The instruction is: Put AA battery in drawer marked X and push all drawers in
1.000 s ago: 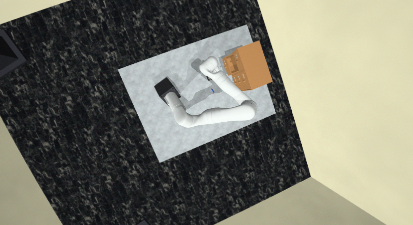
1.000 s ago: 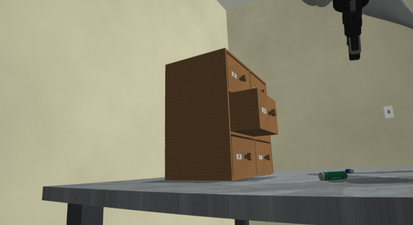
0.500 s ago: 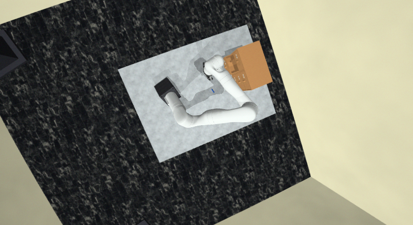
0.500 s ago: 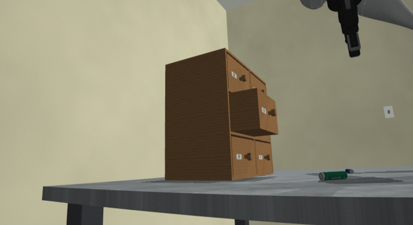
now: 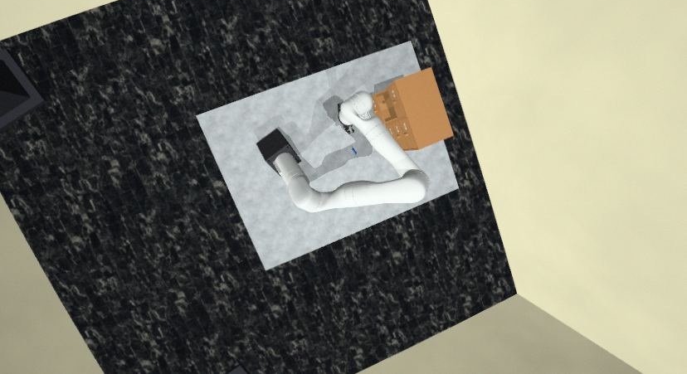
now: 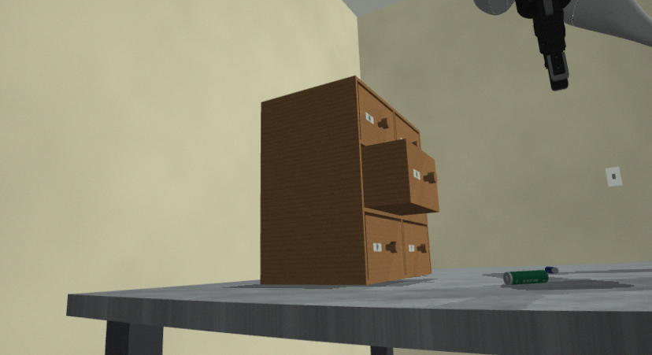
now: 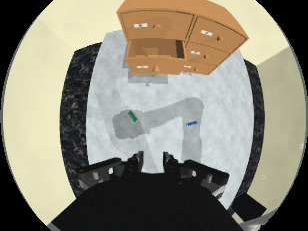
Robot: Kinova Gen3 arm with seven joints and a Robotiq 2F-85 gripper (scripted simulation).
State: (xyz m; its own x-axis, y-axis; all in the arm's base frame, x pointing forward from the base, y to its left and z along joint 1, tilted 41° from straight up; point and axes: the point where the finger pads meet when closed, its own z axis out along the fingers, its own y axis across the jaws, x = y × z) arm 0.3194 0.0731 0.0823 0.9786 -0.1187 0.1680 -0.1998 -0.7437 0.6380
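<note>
I'm keeping the end effector (image 5: 348,129) (image 6: 559,84) (image 7: 153,157) high over the bench (image 5: 240,193) (image 6: 319,323) (image 7: 220,144), its fingers parted partway with nothing between them. The green battery (image 6: 527,277) (image 7: 132,116) is lying on its side on the bench, in front of the chest (image 5: 425,112) (image 6: 310,183) (image 7: 175,5); the top view isn't showing it. I'm taking it for the AA, since it's looking stouter than the blue battery (image 5: 353,150) (image 6: 551,269) (image 7: 192,123), though I can't confirm the size.

The pick-up is the step I'm judging to be in hand. I'm planning to centre over the green cell, turning the wrist so the pads will meet its long sides squarely; in the wrist view it's lying aslant to them. I'm wanting a slow, straight descent at its middle, stopping short of pressing into the bench, because an off-centre squeeze could roll or pivot it.

The left middle drawer (image 5: 379,113) (image 6: 385,179) (image 7: 172,66) is standing open, but I'm not managing to read its tag, so I'm wanting the X confirmed before releasing. I'm also favouring a high carry, keeping clear of its front.
</note>
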